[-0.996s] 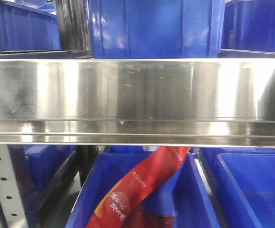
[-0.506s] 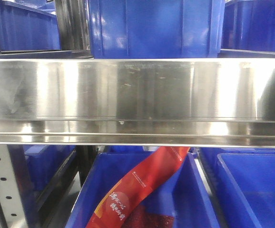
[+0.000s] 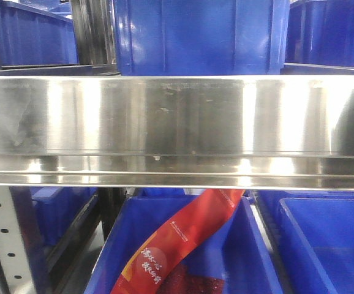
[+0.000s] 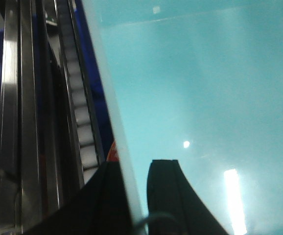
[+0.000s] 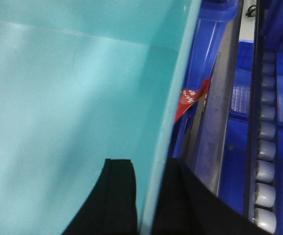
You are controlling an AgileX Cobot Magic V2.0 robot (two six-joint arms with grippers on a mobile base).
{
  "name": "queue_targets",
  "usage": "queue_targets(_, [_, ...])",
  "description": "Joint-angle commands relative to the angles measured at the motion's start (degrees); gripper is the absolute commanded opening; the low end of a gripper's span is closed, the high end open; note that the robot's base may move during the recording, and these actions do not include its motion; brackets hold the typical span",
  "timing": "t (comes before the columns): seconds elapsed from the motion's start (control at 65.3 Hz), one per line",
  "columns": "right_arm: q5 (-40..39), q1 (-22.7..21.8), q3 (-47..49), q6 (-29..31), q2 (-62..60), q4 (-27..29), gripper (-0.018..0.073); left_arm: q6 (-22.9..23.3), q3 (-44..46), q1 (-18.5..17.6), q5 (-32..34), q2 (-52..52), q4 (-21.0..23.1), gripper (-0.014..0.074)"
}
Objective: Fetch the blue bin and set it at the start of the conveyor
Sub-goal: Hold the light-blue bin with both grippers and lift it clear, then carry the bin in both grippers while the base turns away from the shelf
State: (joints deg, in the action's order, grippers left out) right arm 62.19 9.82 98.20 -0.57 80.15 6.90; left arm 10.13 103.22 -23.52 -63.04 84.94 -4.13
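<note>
The blue bin is a light turquoise tub that fills most of both wrist views, seen from inside. My left gripper is shut on its pale left rim, with one black finger inside the tub and the other outside. My right gripper is shut on the opposite rim of the blue bin, one finger inside the wall and one outside. The front view shows neither the bin nor the grippers. The conveyor start is out of view.
A shiny steel shelf rail crosses the front view. Dark blue ribbed crates stand above it, and another below holds a red packet. Roller tracks and shelf uprights run close beside the bin.
</note>
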Motion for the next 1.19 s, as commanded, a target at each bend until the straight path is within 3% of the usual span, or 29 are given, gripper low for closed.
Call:
queue_targets(0.0, [-2.31,0.23,0.45,1.51,-0.52,2.0,-0.0153,-0.84,0.38,-0.3,6.51,-0.83,2.17,-0.0111])
queue_targets(0.597, [-2.31,0.23,0.45,1.51,-0.52,2.0,-0.0153,-0.84,0.38,-0.3,23.15,-0.83,2.17,-0.0111])
queue_targets(1.18, [-2.85,0.23,0.45,1.51,-0.52,2.0,-0.0153,-0.84,0.38,-0.3,25.15,-0.83,2.17,-0.0111])
